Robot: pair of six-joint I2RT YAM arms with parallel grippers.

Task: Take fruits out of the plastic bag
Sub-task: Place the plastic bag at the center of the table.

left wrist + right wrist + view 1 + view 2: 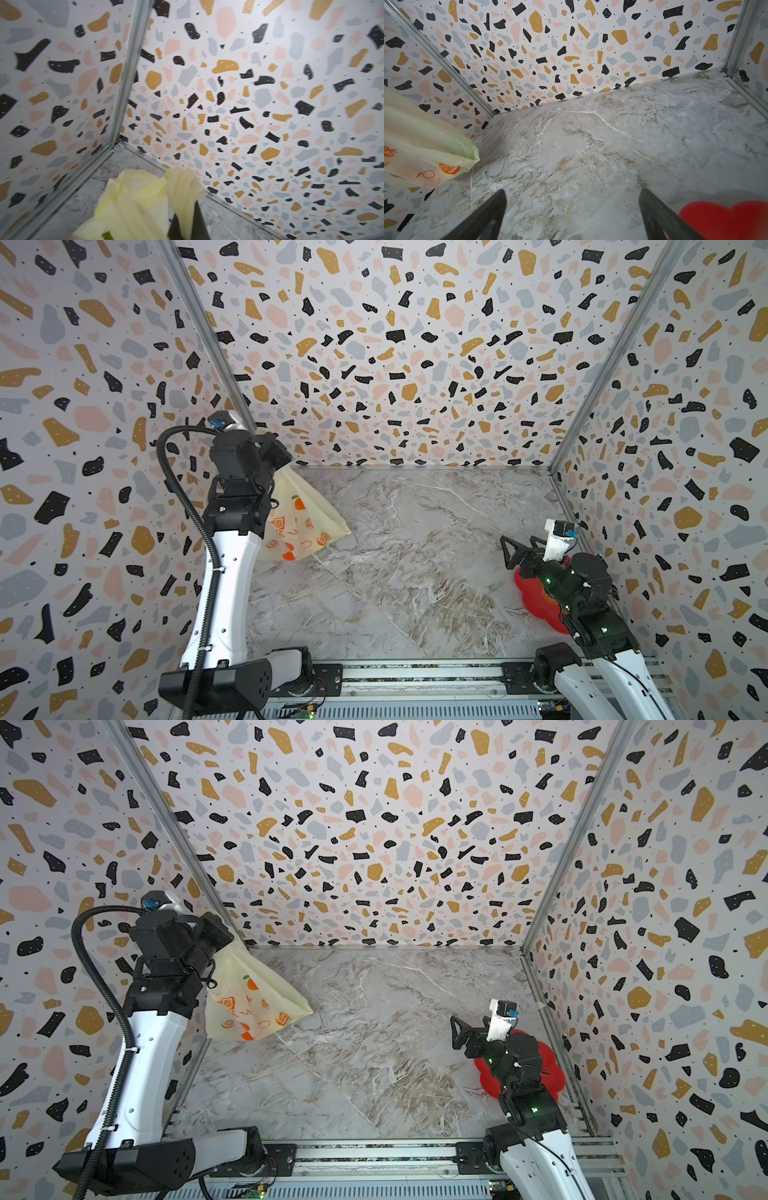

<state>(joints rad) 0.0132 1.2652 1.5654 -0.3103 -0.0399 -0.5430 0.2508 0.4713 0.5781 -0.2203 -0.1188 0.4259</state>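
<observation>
**While bag hangs at left, right jaws wait wide**

Where the left wall meets the far wall, the left gripper (268,445) is raised high, jaws closed on the bunched handles of the bag (303,514). The left wrist view shows the pale yellow handles draped over one dark finger (199,220). The bag hangs below the gripper at far left, orange prints facing the room, its lower corner pointing right. Whether it touches the table (415,551) I cannot tell. A green bit (107,235) shows on the bag's side; it is the leaf of a printed orange. The fruits are hidden.

Mid-table is bare marble.

At near right, the right gripper (505,553) hangs low over the table, pointing left, jaws spread fully and holding nothing. A red plate (540,605) lies under that arm, partly covered by it.
</observation>
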